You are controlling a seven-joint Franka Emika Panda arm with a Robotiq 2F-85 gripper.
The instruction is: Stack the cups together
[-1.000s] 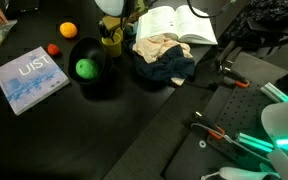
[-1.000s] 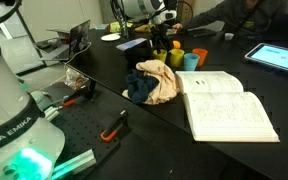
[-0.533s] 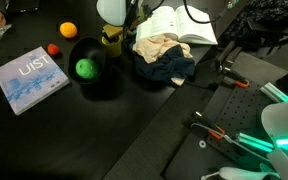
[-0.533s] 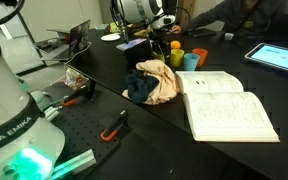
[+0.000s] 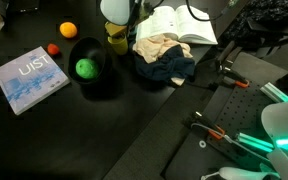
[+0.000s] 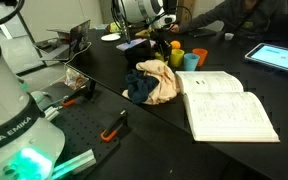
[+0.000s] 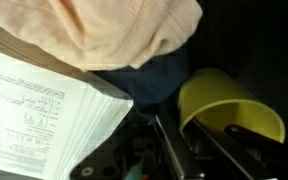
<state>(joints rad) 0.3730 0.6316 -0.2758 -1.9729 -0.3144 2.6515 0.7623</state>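
Yellow-green cup has shifted a bit away from the black bowl, with the gripper clamped on its rim, so it's probably heading for the light blue cup.

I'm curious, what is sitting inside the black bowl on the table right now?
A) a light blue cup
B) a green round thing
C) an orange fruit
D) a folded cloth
B: in an exterior view a green round thing lies inside the black bowl, while the orange fruit sits outside it on the table.
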